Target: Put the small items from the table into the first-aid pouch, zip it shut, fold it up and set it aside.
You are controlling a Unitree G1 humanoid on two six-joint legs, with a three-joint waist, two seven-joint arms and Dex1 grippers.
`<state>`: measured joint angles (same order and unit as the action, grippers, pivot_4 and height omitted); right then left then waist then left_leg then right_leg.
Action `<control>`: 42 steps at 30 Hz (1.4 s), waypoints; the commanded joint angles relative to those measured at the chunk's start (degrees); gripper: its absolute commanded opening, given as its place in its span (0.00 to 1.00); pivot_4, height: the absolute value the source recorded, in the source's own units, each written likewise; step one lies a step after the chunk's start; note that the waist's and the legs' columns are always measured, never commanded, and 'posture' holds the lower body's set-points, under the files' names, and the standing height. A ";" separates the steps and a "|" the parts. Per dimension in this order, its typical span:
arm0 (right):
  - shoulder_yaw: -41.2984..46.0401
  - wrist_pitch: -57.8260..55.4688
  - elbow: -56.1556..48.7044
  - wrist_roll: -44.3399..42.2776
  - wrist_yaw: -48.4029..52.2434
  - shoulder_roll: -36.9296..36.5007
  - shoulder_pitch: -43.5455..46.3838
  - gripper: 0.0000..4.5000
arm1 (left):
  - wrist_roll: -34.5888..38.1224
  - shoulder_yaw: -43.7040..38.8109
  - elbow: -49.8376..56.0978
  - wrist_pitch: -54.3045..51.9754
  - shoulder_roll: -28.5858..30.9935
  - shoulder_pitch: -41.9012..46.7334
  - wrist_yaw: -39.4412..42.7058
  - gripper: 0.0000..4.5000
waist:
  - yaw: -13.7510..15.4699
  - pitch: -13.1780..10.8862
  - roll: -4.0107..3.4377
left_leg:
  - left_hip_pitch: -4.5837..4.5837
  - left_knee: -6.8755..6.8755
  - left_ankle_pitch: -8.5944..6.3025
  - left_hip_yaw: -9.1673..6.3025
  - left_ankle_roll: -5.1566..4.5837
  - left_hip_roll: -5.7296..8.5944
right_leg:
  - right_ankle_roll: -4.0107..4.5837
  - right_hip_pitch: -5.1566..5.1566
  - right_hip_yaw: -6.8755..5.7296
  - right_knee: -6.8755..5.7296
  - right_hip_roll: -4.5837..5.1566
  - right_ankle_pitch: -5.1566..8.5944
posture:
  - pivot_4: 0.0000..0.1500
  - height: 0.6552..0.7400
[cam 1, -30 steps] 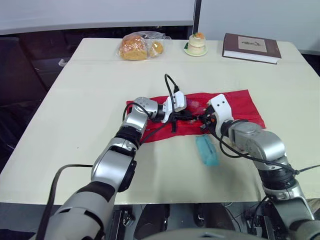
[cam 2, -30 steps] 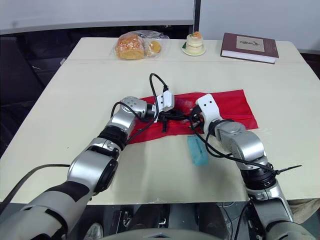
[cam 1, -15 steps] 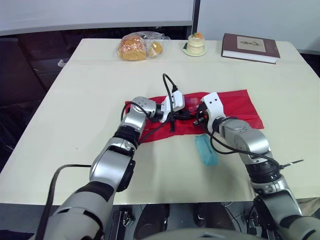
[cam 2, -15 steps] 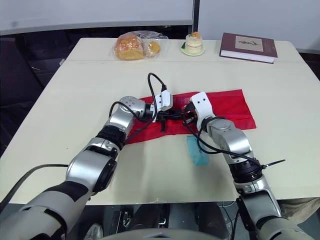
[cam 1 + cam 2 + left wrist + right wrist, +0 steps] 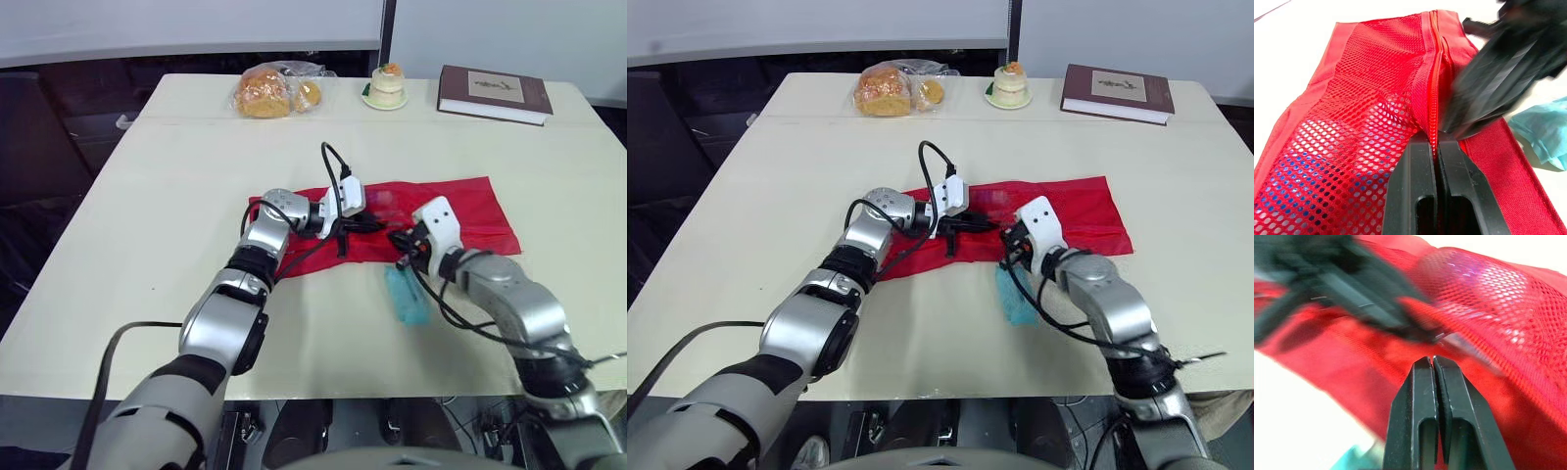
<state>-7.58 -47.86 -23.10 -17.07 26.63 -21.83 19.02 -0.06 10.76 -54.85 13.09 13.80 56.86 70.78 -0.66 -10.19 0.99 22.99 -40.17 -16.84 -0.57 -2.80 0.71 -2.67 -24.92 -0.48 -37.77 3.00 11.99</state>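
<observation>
Left eye view first: where does the red pouch (image 5: 460, 211) lie from each pincer?
— It stretches side to side across the table (image 5: 147, 225). The left pincer (image 5: 377, 224) is at its middle. The right pincer (image 5: 400, 240) hangs at the pouch's near edge, just beside the left one.
— And the loose things?
— I count one: a teal packet (image 5: 407, 299), lying lengthwise towards the robot, just beneath and robot-side of the right pincer. That arm is clearly the nearer. Far beyond both pincers sit one book (image 5: 493, 92), one bag of bread (image 5: 269, 91) and one small cake (image 5: 384, 85).
— Right eye view?
— Same layout, nothing to add.
— Left wrist view?
— The left pincer's fingers are pressed together on the pouch's zip seam, pinching the mesh edge. The packet is off to one side, past the right pincer.
— Right wrist view?
— Its fingers are closed too, with nothing visible between them, poised over red fabric. I'd judge it must open and drop back towards the packet.
</observation>
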 commanded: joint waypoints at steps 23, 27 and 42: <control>71.98 10.40 -17.78 -38.36 34.79 -20.72 -50.60 0.99 | 0.79 -1.29 0.44 1.26 0.44 0.22 -2.68 0.00 | 1.14 -0.01 0.05 | -0.19 -0.07 -0.01 0.11 -0.02 -0.13 | -0.02 0.23 0.12 0.08 -0.10 0.01 | 1.00 0.87; 76.98 10.74 -16.90 -41.10 36.36 -20.96 -54.21 0.99 | 0.71 -1.25 0.11 1.36 0.52 0.45 -2.52 0.00 | 1.48 -0.02 0.06 | -0.19 -0.07 -0.01 0.13 -0.02 -0.13 | -0.02 0.23 0.14 0.09 -0.10 0.01 | 1.00 0.87; 75.09 20.25 -14.38 -32.23 38.76 -20.74 -57.46 0.99 | -0.29 -1.34 -2.63 2.14 -0.37 1.69 -6.57 0.00 | 1.50 -0.03 0.08 | -0.18 -0.08 -0.01 0.14 -0.02 -0.13 | -0.04 0.23 0.15 0.12 -0.09 0.02 | 1.00 0.87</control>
<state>67.41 -29.69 -37.82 -50.94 65.42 -42.79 -38.02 -0.55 10.44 -57.70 14.31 13.83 56.85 65.25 0.84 -10.22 1.08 22.82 -40.24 -16.85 -0.43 -2.81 0.58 -2.70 -24.69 -0.34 -37.66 2.91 12.01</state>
